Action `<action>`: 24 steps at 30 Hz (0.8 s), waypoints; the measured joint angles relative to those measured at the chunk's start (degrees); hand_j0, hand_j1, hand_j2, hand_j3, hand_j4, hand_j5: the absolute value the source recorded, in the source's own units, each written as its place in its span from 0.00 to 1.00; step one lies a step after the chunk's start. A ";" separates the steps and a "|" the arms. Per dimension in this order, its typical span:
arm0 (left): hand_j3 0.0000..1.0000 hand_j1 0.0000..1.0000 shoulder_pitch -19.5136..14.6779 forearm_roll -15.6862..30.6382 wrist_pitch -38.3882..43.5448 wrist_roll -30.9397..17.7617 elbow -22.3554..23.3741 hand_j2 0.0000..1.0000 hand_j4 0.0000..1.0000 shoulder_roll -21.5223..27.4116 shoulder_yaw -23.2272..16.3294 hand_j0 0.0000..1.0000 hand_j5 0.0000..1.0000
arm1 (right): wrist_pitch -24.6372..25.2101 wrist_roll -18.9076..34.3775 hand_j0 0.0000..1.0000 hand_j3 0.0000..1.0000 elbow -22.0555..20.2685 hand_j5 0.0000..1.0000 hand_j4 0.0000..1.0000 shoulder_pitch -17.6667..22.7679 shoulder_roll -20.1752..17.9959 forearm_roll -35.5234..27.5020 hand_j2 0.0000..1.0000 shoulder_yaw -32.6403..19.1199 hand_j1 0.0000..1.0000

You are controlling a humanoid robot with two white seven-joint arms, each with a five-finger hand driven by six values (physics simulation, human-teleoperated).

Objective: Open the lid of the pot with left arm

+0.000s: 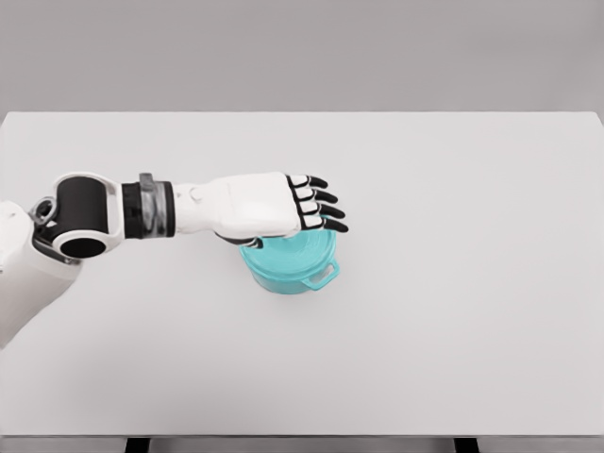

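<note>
A small teal pot (294, 265) with a side handle (322, 276) stands on the white table (453, 283), a little left of the middle. My left hand (283, 208) reaches in from the left and hovers right over the pot's top, palm down, covering most of the lid. Its black-tipped fingers (321, 203) stretch out nearly straight past the pot's far rim. Whether the thumb under the palm touches the lid knob is hidden. The right arm does not show.
The table's far edge (302, 113) runs across the upper part of the view and its near edge (302, 435) along the bottom. My left forearm (142, 209) and elbow joint (83, 217) lie over the table's left side.
</note>
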 measured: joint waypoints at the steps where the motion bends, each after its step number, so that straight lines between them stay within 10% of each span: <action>1: 1.00 1.00 -0.35 -0.05 0.00 0.00 0.16 1.00 1.00 -0.02 -0.22 1.00 1.00 | 0.00 -0.01 1.00 1.00 0.00 1.00 1.00 0.00 0.00 0.00 1.00 0.00 1.00; 24: 1.00 1.00 -2.29 -0.21 0.00 0.00 3.87 1.00 1.00 -0.30 -2.79 1.00 1.00 | 0.00 -0.03 1.00 1.00 0.00 1.00 1.00 0.00 0.00 0.00 1.00 0.00 1.00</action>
